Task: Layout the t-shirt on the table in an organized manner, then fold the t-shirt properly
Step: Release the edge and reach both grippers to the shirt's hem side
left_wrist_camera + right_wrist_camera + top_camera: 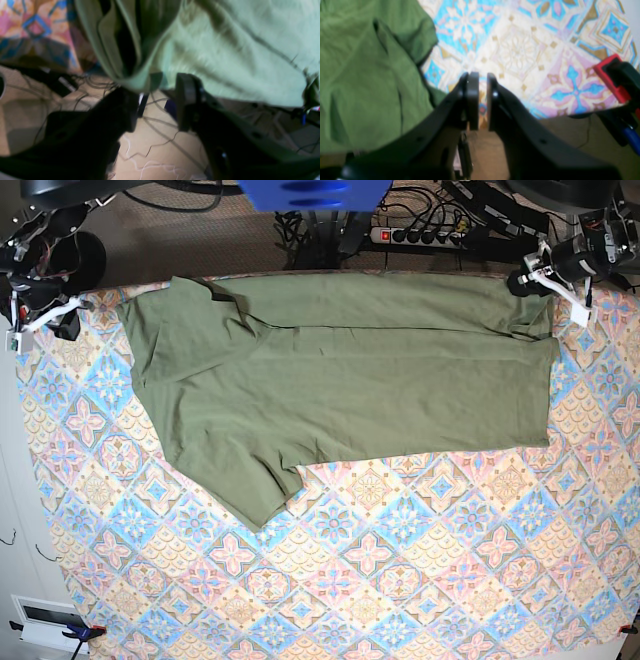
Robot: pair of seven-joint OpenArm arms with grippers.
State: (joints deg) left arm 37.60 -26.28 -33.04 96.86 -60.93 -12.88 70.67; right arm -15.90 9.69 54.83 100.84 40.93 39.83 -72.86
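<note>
Base view shows the t-shirt spread across the far half of the table, one long edge folded over along the far side. I have the left gripper at the far corner with jaws apart, the hem corner hanging between them, unpinched; I judge this a grasp point for flattening that corner. I park the right gripper nearly closed, empty, beside the sleeve, off the cloth
</note>
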